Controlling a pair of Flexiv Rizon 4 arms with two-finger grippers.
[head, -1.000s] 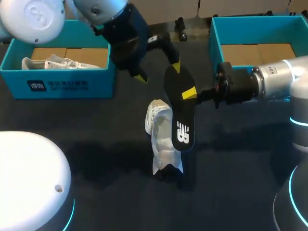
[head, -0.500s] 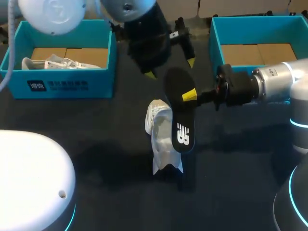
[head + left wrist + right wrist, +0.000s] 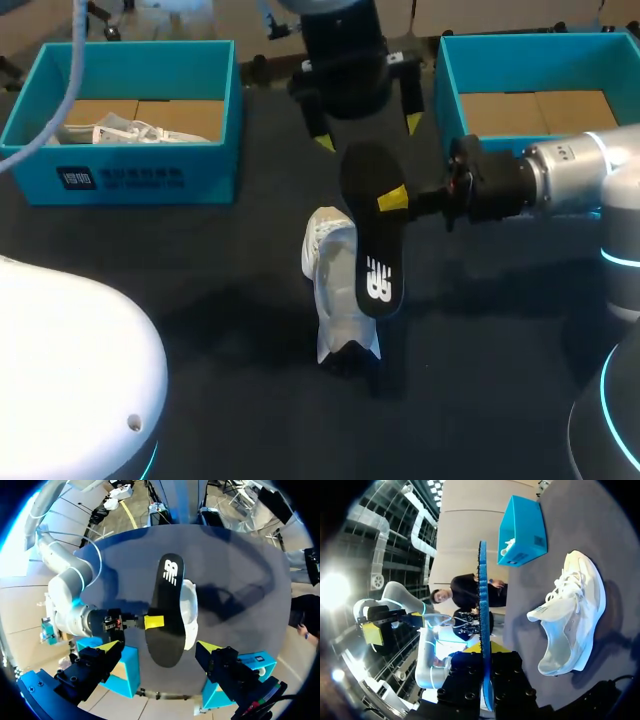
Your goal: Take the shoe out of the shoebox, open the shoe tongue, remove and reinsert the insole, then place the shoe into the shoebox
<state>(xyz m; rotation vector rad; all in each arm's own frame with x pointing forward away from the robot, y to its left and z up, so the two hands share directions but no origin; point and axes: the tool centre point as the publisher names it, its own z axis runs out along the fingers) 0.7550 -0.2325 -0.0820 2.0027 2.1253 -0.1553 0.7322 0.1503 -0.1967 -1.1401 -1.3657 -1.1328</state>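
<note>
A white shoe lies on the dark table, near its middle. A black insole hangs over it, tilted. My right gripper is shut on the insole's side edge. In the right wrist view the insole shows edge-on between the fingers of my right gripper, with the shoe beside it. My left gripper stands open above the insole's far end without touching it. From the left wrist view, the insole and shoe lie ahead of the open left gripper.
A teal shoebox at the back left holds another white shoe. A second teal shoebox stands at the back right, behind my right arm. Bare tabletop lies in front of the shoe.
My left arm has swung to the right and further back, from left of the insole to behind its far end. The right gripper, insole and shoe have stayed put.
</note>
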